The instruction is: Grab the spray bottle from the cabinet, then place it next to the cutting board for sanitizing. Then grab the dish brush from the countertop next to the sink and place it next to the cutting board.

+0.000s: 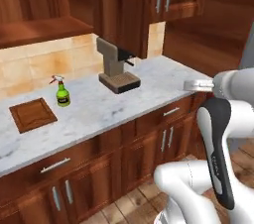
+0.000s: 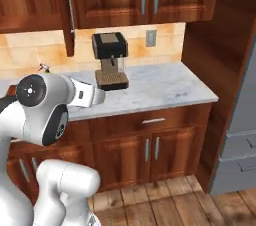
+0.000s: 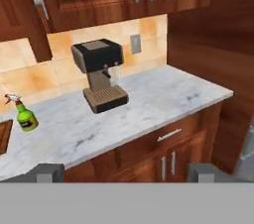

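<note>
Cutting board (image 1: pixel 32 114) lay flat on countertop (image 1: pixel 99 106) at far left. Spray bottle (image 1: pixel 61 92) stood upright just right of board, near it, not touching; nozzle pointed left. Coffee machine (image 1: pixel 116 67) stood further right against tiled backsplash, well apart from bottle. Cabinet (image 2: pixel 35 0) door hung open above. Gripper (image 3: pixel 126 171) hung off counter's front edge, fingers (image 3: pixel 45 171) spread wide, nothing between them.

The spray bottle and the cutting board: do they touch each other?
Apart. In the left base view, the spray bottle stands upright on the countertop, and a strip of bare marble shows between its base and the near corner of the cutting board.
</note>
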Controlling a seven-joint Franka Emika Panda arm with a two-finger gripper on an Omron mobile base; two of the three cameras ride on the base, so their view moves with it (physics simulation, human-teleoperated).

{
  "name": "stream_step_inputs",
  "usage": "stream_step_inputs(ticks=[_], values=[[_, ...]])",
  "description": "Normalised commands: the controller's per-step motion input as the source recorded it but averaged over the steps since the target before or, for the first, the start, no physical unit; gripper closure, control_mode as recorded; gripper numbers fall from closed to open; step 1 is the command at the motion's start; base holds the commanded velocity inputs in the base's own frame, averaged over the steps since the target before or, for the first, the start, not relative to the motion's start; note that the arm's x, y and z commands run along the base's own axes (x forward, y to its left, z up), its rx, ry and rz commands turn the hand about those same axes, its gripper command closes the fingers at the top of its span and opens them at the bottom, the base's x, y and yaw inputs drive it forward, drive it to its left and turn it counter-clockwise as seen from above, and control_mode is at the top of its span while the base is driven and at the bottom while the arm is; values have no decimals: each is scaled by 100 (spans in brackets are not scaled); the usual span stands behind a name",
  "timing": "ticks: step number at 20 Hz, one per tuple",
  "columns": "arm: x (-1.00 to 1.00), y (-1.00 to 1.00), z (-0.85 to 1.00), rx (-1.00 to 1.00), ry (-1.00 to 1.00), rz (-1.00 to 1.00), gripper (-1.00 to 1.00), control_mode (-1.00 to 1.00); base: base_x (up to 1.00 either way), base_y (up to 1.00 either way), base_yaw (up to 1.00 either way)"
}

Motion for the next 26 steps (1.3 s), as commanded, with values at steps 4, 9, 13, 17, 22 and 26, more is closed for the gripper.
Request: stream_step_inputs(ticks=[4, 9, 13, 17, 22, 26], values=[[0, 0, 0, 0, 0, 0, -100, 100, 0, -41, -92], [0, 0, 0, 0, 0, 0, -100, 100, 0, -21, -97], [0, 0, 0, 0, 0, 0, -100, 100, 0, -18, -97], [0, 0, 0, 0, 0, 0, -100, 100, 0, -26, -94], [0, 0, 0, 0, 0, 0, -100, 100, 0, -28, -89], [0, 0, 0, 0, 0, 0, -100, 100, 4, -9, -70]])
